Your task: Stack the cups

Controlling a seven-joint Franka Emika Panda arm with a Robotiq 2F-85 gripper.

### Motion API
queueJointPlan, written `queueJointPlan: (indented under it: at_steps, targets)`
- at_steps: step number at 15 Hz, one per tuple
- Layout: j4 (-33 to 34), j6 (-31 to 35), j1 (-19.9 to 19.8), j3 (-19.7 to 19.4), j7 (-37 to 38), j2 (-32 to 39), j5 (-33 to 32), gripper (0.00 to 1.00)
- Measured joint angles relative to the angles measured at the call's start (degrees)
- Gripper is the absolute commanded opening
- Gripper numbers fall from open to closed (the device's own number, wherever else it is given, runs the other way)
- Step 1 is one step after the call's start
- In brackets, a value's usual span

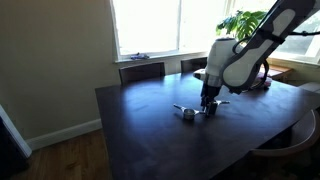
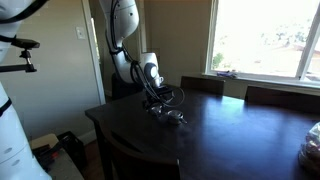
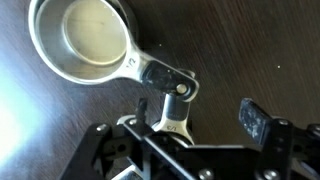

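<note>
In the wrist view a shiny silver measuring cup (image 3: 85, 35) lies upright on the dark table, its handle (image 3: 165, 80) pointing toward me. A second cup's handle (image 3: 172, 122) runs from under that handle's end back beneath the gripper; its bowl is hidden. My gripper (image 3: 200, 115) is open just above them, with the second handle between the fingers, close to the left one. In both exterior views the cups (image 1: 187, 112) (image 2: 172, 117) are a tiny silver cluster mid-table, with the gripper (image 1: 210, 100) (image 2: 158, 103) low over them.
The dark wooden table (image 1: 150, 140) has chairs (image 1: 141, 70) along the window side. A potted plant (image 1: 245, 22) stands by the window. A pinkish object (image 2: 312, 150) lies at the table's far edge. A camera stand (image 2: 22, 50) is beside the table.
</note>
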Motion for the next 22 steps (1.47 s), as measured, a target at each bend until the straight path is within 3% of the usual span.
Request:
queueJointPlan:
  at_steps: [4,12,16,17,20,22]
  targets:
    - [1.4,0.0,0.7,0.1,-0.3,0.7,0.0,0.79]
    - [4.6,-0.3,1.5,0.1,-0.3,2.6,0.1,0.92]
    - [4.9,-1.5,1.6,0.9,-0.3,3.1,0.2,0.83]
    - [4.9,-1.9,1.7,1.2,-0.3,3.1,0.2,0.74]
    - [4.9,-3.3,1.8,2.2,-0.3,3.3,0.4,0.68]
    - [4.9,-3.8,2.0,2.6,-0.3,3.3,0.4,0.71]
